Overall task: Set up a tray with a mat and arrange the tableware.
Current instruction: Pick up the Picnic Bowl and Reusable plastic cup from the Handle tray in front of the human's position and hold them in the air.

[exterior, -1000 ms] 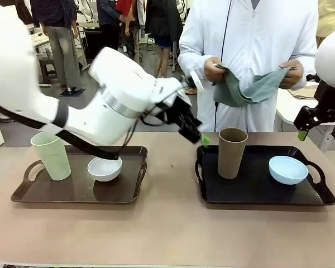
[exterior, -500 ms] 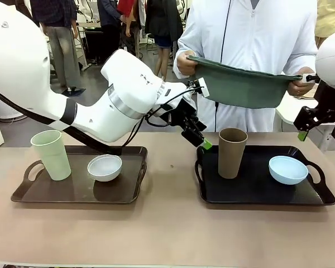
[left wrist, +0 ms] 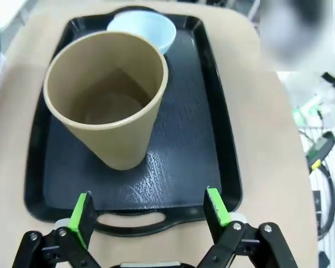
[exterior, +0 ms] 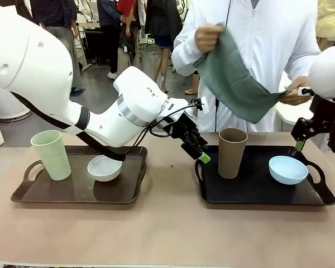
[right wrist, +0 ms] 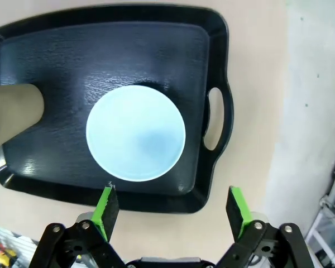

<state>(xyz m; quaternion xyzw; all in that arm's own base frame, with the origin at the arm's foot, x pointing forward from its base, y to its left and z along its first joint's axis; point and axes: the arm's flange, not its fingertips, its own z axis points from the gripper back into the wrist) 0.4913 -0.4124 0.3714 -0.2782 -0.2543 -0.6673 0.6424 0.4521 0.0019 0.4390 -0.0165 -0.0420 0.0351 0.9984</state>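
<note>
Cup (exterior: 233, 152), tall brown handleless; bowl (exterior: 288, 169), light blue: right black tray (exterior: 257, 192), probably awaiting person's green cloth mat (exterior: 234, 84). Left gripper (left wrist: 149, 209), right gripper (right wrist: 172, 205) released.

L arm (exterior: 117, 114) slung over brown tray (exterior: 72, 200) right half, blocking the way down to white bowl (exterior: 104, 167). On black tray (exterior: 257, 187), open lane btwn brown cup (exterior: 232, 153) & blue bowl (exterior: 288, 169). Table (exterior: 167, 234) near strip free. Person's cloth (exterior: 234, 84) held up beyond far edge.
</note>
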